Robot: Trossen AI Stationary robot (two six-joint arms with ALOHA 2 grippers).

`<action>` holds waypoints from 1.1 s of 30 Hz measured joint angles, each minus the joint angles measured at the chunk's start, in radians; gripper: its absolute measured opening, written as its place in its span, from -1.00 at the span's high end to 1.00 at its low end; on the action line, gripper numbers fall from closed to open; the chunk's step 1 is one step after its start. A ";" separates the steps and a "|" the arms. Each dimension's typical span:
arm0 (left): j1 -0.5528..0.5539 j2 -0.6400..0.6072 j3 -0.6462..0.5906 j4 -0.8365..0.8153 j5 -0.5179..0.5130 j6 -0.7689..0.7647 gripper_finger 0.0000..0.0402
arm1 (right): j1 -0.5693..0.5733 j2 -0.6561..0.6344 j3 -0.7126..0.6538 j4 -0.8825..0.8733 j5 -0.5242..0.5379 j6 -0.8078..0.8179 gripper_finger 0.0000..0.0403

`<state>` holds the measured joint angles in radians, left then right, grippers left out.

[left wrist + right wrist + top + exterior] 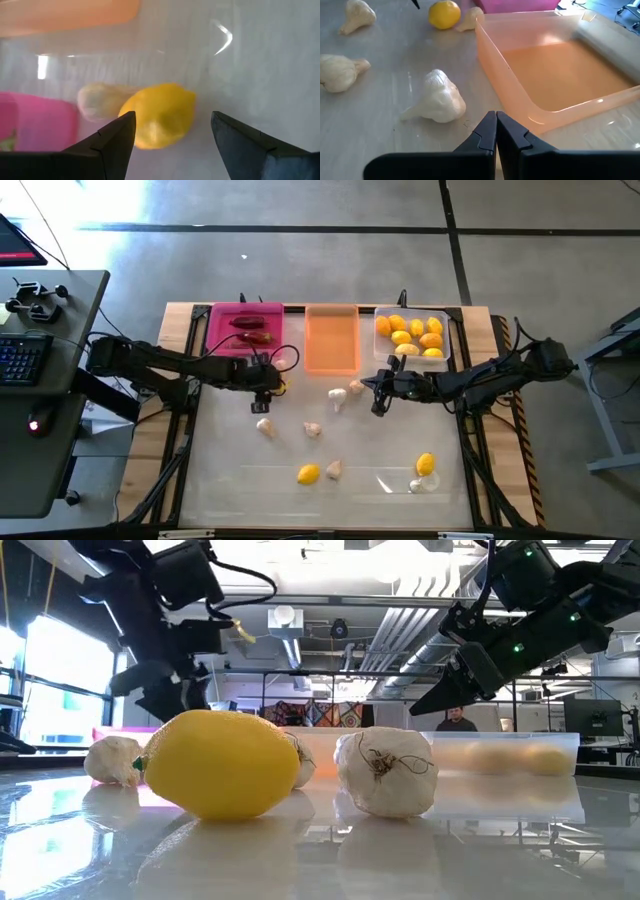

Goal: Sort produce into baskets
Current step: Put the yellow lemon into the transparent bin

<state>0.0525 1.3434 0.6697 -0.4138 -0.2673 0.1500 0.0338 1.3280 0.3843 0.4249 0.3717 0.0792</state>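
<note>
Here, the table [230, 480] carries three baskets along its far edge: pink basket [222, 340] with chilies [254, 328] at the far left, empty orange basket [331, 340] in the middle, clear basket [441, 360] with lemons [412, 333] at the far right. My left gripper [172, 131] hangs above a lemon [161, 116] near the pink basket's front corner, fingers partly open. My right gripper [496, 131], pinched closed and empty, sits by the orange basket's front corner, beside a garlic bulb [438, 97]. More garlic [313, 429] and two lemons [308, 473] lie toward the near edge.
</note>
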 joint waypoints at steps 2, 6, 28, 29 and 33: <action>0.000 0.000 0.000 -0.004 -0.024 0.030 -0.24 | 0.000 0.002 0.000 -0.001 0.000 0.000 1.00; 0.002 0.000 0.000 -0.003 -0.030 0.047 -0.24 | 0.000 0.007 0.000 -0.002 0.000 0.001 1.00; 0.002 0.000 0.000 0.017 -0.009 -0.400 -0.24 | 0.000 0.008 0.000 -0.005 -0.001 0.003 1.00; 0.002 0.000 0.000 0.016 -0.020 -0.452 -0.24 | 0.000 0.008 0.000 -0.004 -0.001 0.003 1.00; 0.002 0.000 0.000 0.012 -0.049 -0.599 -0.24 | 0.000 0.008 0.000 -0.005 -0.001 0.003 1.00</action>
<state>0.0547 1.3437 0.6695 -0.4020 -0.3159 -0.4491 0.0338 1.3357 0.3843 0.4202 0.3710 0.0822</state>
